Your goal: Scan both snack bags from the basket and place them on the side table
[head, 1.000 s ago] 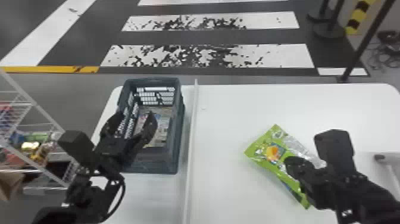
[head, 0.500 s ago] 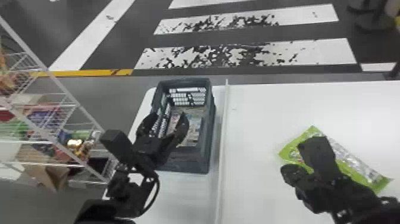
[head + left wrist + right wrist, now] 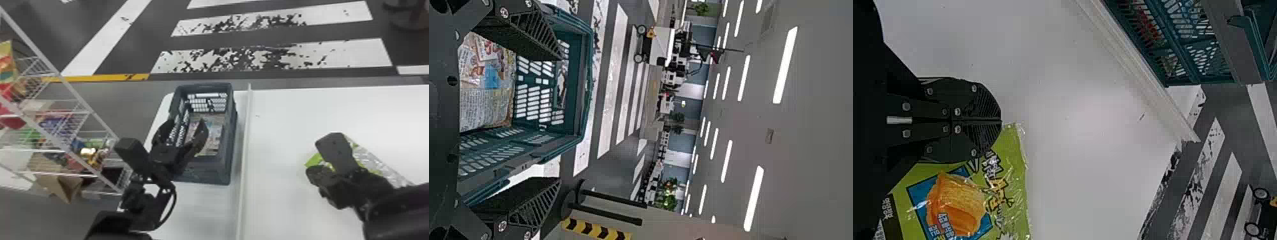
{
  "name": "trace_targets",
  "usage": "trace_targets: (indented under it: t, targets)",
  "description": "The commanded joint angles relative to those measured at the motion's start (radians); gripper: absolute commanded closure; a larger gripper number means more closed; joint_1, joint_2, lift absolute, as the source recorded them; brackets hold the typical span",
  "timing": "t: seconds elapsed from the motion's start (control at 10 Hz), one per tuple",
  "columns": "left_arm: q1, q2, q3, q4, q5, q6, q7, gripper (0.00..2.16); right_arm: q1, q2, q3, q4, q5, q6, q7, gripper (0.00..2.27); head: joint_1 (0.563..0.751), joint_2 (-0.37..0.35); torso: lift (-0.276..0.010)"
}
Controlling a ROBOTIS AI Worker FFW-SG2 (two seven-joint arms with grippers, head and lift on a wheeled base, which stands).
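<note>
Fingers of the left gripper [image 3: 187, 122] stand apart at the near part of the dark basket [image 3: 204, 172], with printed packets [image 3: 486, 107] lying inside. The right gripper [image 3: 312, 174] has its fingers pressed together, empty, over the edge of the green snack bag [image 3: 1010, 165], which lies on the white table [image 3: 287, 111]. A white strip [image 3: 245, 153] runs between basket and bag; farther left stands a wire shelf [image 3: 75, 94] of goods.

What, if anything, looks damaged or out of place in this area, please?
The white painted floor stripes beyond the white rectangular table look worn: their paint is blotchy and broken. Otherwise, nothing stands out.
</note>
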Motion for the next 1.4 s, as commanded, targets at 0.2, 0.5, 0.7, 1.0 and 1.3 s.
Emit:
trace_targets:
  t: [0.2,0.5,0.7,1.0,1.3]
  targets:
    - [0.0,0.001,0.003,0.002,0.003,0.0,0.0,0.15,-0.053,0.0,-0.021,0.066,0.027,0.0,-0.008,2.26,0.695,0.25,-0.075]
    - [0.0,0.002,0.006,0.002,0.014,0.0,-0.002,0.15,-0.068,-0.003,-0.044,0.089,0.044,0.0,-0.008,2.26,0.695,0.228,-0.075]
    - [0.0,0.002,0.006,0.0,0.014,0.0,-0.002,0.15,-0.071,-0.008,-0.051,0.098,0.052,0.0,-0.006,2.26,0.695,0.216,-0.075]
    - [0.0,0.007,0.006,-0.001,0.016,0.0,-0.002,0.15,-0.074,-0.009,-0.065,0.103,0.059,0.0,-0.003,2.26,0.695,0.199,-0.075]
    - [0.003,0.009,0.006,-0.005,0.017,0.0,-0.002,0.15,-0.068,-0.008,-0.053,0.089,0.064,0.0,0.008,2.26,0.695,0.194,-0.075]
